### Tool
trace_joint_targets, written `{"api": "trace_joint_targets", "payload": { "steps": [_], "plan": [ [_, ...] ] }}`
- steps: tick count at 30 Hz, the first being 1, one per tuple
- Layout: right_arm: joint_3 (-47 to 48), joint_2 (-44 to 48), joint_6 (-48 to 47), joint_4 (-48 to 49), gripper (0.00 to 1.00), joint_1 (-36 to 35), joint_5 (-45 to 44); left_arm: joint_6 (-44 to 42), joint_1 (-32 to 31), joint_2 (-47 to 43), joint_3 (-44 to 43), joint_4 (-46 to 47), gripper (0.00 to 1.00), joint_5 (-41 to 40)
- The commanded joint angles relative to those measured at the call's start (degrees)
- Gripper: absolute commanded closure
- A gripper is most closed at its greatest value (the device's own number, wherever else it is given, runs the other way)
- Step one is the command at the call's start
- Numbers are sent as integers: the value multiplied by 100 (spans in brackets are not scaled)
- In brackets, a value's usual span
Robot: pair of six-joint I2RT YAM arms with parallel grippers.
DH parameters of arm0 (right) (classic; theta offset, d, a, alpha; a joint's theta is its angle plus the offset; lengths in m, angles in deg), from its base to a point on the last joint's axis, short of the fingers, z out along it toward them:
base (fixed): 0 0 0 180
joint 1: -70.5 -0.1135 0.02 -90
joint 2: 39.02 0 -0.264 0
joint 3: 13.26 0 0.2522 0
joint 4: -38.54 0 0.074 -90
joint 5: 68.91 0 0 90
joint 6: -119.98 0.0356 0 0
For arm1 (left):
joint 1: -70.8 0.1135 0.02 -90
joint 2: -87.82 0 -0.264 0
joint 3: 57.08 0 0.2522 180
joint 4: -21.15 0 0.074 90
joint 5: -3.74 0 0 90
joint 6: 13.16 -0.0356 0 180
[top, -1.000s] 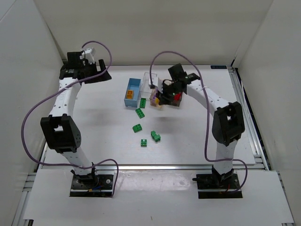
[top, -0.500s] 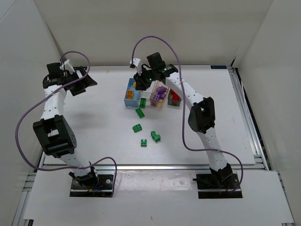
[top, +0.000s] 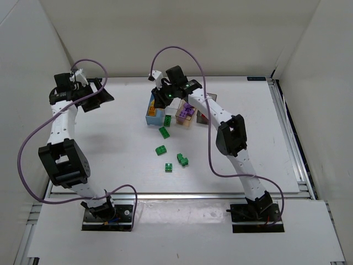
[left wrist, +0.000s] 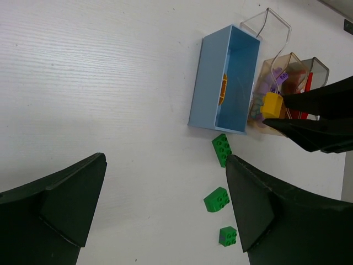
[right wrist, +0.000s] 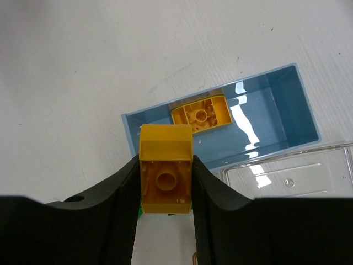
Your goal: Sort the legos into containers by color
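Right wrist view: the right claw [right wrist: 165,165] pinches an orange-yellow brick [right wrist: 165,190] over one edge of the light blue bin [right wrist: 287,110], where another yellow brick [right wrist: 201,113] lies. The left claw [left wrist: 165,204] hangs wide open above the white surface [left wrist: 110,83], with green bricks [left wrist: 222,149] loose near that bin.

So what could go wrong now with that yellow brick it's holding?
The yellow brick in the right arm's jaws seems to hang by the blue bin's rim, not its middle. Dropped now, it might clip the wall and bounce onto the table, or land in the clear bin beside it. Also, a green brick lies right by the blue bin; a low move could knock it.
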Motion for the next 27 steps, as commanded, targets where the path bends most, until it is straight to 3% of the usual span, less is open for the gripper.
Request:
{"api": "trace_joint_targets", "payload": {
  "steps": [1, 5, 9, 12, 14, 19, 27],
  "plan": [
    [244, -185, 167, 227, 80, -19, -47, -96, 1, -456, 68, -34, 1, -70],
    [235, -334, 272, 358, 74, -19, -117, -122, -8, -491, 59, -43, 1, -52],
    [288, -431, 298, 526, 46, -19, -127, -140, -8, -500, 68, -61, 1, -35],
    [305, -440, 316, 640, 40, -19, -92, -140, -8, -492, 77, -61, 1, -9],
    [288, -414, 360, 710, 28, -19, -48, -140, -8, -500, 94, -43, 1, 44],
    [200, -213, 456, 815, 20, -27, 146, -175, -25, -500, 164, 62, 1, 281],
    [-775, 789, 307, 1150, 18, 16, -161, -464, -596, -606, 428, 203, 2, 54]
  ]
}}
